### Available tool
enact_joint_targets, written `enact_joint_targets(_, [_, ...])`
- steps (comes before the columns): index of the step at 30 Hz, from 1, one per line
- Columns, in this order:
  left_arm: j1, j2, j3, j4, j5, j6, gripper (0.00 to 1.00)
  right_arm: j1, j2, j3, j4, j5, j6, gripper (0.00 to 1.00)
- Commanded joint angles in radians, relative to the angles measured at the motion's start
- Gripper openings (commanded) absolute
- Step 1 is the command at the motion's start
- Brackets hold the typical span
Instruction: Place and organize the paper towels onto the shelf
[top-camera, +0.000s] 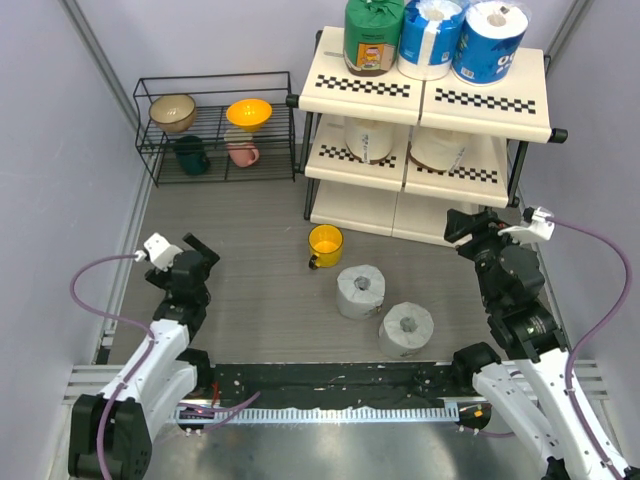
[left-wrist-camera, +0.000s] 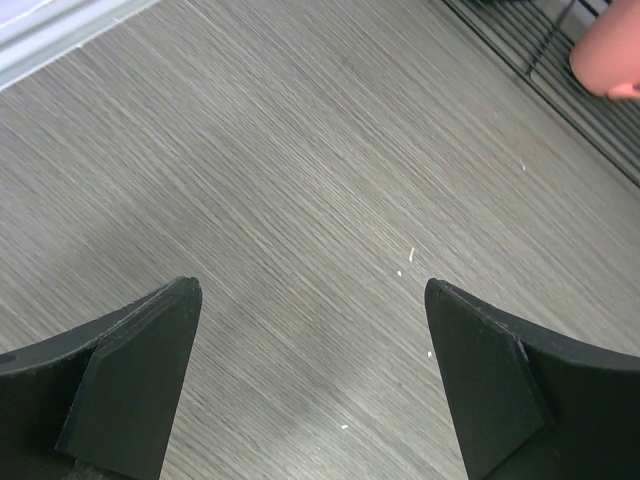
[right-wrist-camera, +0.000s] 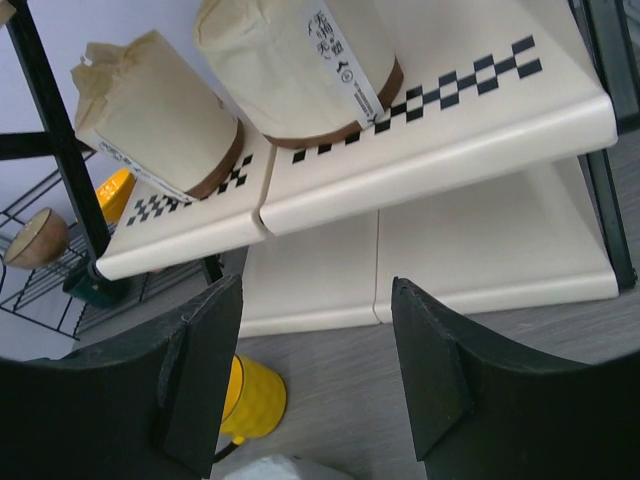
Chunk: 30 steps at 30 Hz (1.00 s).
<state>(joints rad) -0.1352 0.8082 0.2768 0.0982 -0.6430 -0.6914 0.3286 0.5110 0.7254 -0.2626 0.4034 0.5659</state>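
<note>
The shelf (top-camera: 480, 103) stands at the back right. Its top tier carries a green-wrapped roll (top-camera: 373, 35) and two blue-and-white rolls (top-camera: 430, 38) (top-camera: 488, 40). Two cream rolls (top-camera: 370, 140) (top-camera: 440, 150) sit on the middle tier, also visible in the right wrist view (right-wrist-camera: 160, 120) (right-wrist-camera: 300, 60). Two grey-white rolls (top-camera: 360, 291) (top-camera: 406, 330) lie on the floor in the middle. My right gripper (right-wrist-camera: 316, 281) hangs open and empty before the shelf's lower tiers (right-wrist-camera: 440, 150). Far to the left, my left gripper (left-wrist-camera: 311, 284) is open over bare floor.
A yellow cup (top-camera: 325, 245) stands on the floor between the shelf and the grey-white rolls. A low black wire rack (top-camera: 215, 125) at the back left holds a bowl, a yellow dish, a green mug and a pink mug (left-wrist-camera: 610, 60). Walls close in on both sides.
</note>
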Motion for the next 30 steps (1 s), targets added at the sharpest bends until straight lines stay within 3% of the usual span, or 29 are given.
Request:
enact_joint_targets(1, [0.005,-0.001,0.038,0.031,0.042,0.012,1.00,-0.003,-0.031,-0.014,-0.015,-0.025,0.026,0.67])
enact_joint_targets(7, [0.003,0.037,0.068,-0.057,0.127,-0.057,1.00,-0.003,-0.020,-0.026,-0.004,-0.060,0.048,0.67])
enact_joint_targets(13, [0.003,0.331,0.266,-0.176,0.287,-0.056,1.00,-0.005,-0.046,-0.055,0.011,-0.052,0.078,0.67])
enact_joint_targets(19, [0.000,0.486,0.378,-0.169,0.506,-0.057,1.00,-0.003,-0.104,-0.139,0.111,0.021,0.152,0.67])
enact_joint_targets(26, [-0.127,0.267,0.389,-0.149,0.500,0.056,1.00,-0.003,-0.111,-0.110,0.105,0.123,0.124,0.67])
enact_joint_targets(30, [-0.277,0.143,0.398,-0.107,0.516,0.125,1.00,-0.003,-0.134,-0.139,0.108,0.092,0.147,0.67])
